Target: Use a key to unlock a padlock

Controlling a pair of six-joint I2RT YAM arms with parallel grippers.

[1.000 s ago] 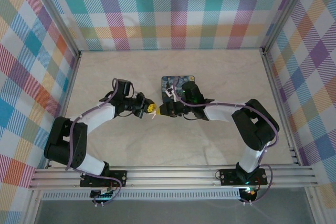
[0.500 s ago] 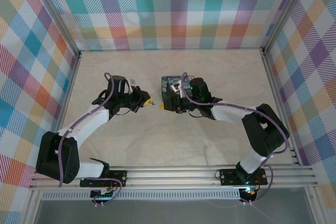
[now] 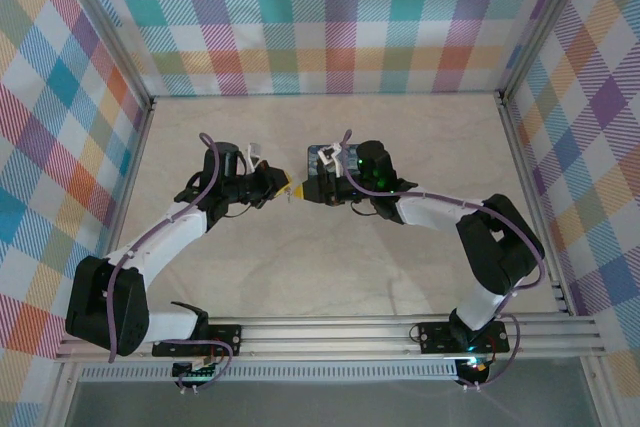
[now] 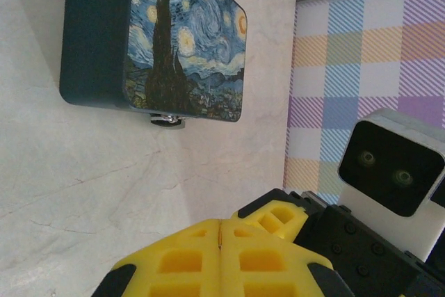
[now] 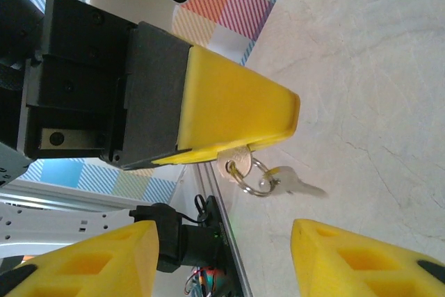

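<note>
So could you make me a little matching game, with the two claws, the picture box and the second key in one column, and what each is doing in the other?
Things:
1. left claw
2. right claw
3. second key
4. picture box

States:
a. lying flat, picture facing up
b. shut, pinching a key
c. dangling from a ring
d. open, holding nothing

Pairs: 1-b, 2-d, 3-c, 4-a
</note>
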